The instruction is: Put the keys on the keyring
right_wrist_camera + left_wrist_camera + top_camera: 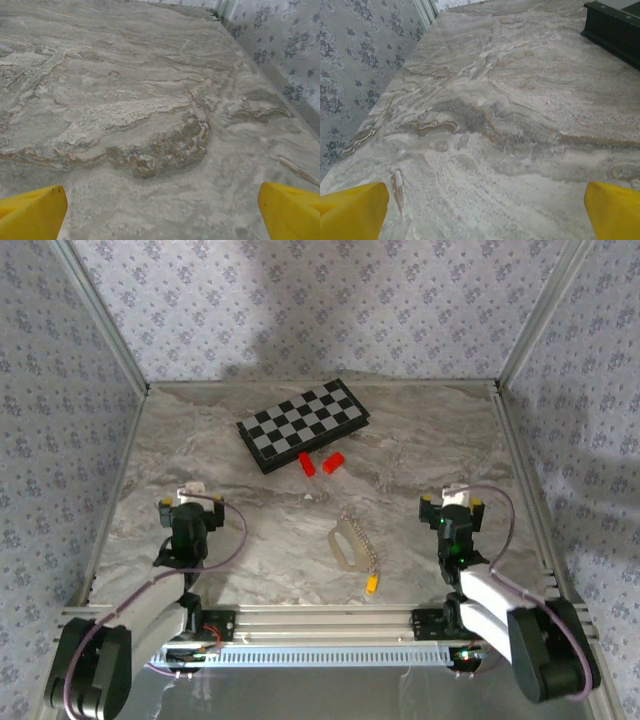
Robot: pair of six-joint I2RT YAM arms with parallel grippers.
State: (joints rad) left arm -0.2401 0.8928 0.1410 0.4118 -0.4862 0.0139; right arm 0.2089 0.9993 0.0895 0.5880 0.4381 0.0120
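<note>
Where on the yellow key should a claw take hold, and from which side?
Pinch the key across its narrow width, at its near half, coming straight down. It lies flat on the table, long axis roughly near-to-far, and the chain ends close to its far tip. The open right claw looks nearer.

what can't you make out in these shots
Key: top view, too small to show its shape or a hole.
Keyring: top view, pale against the table; any gap in the loop, and whether its chain touches the key, unclear.
Chessboard: left wrist view, cut off by the top right edge.
Left fingers, right fingers: wrist views, cut off by the bottom edge.
</note>
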